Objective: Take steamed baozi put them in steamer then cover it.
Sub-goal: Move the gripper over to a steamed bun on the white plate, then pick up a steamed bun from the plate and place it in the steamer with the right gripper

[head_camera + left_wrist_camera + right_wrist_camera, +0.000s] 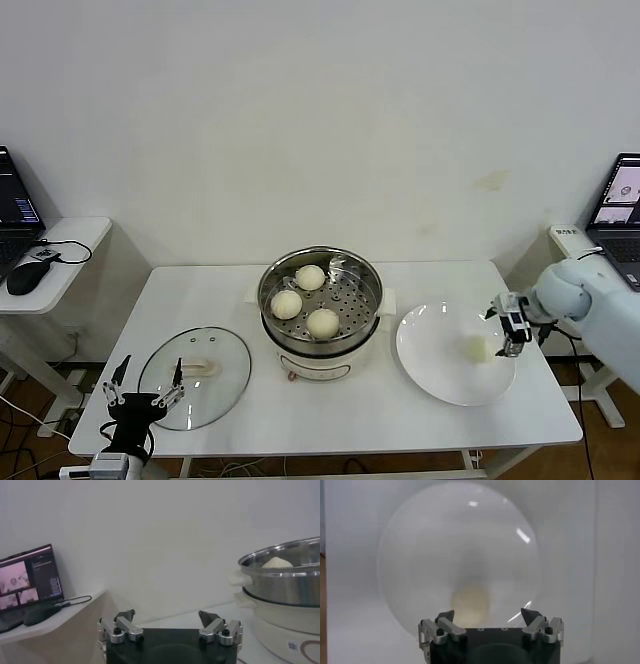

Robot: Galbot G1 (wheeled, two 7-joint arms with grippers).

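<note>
Three steamed baozi [309, 277] [287, 304] [322, 323] lie on the perforated tray of the steamer [370, 282], a shiny pot on a white base at the table's middle. One more pale baozi [476, 347] [470, 601] rests on the white plate [430, 350]. My right gripper [507, 336] [488, 615] hovers open at the plate's right rim, just right of that bun, empty. The cover [195, 378], a clear glass lid with a cream handle, lies flat on the table left of the steamer. My left gripper [146, 385] [167, 615] stands open and empty at the table's front left, by the lid.
The white table [350, 420] ends close behind the plate on the right. A side desk with a laptop and mouse [25, 277] stands at the left, another laptop [622, 205] at the right. The steamer's wall [280, 582] rises to one side of my left gripper.
</note>
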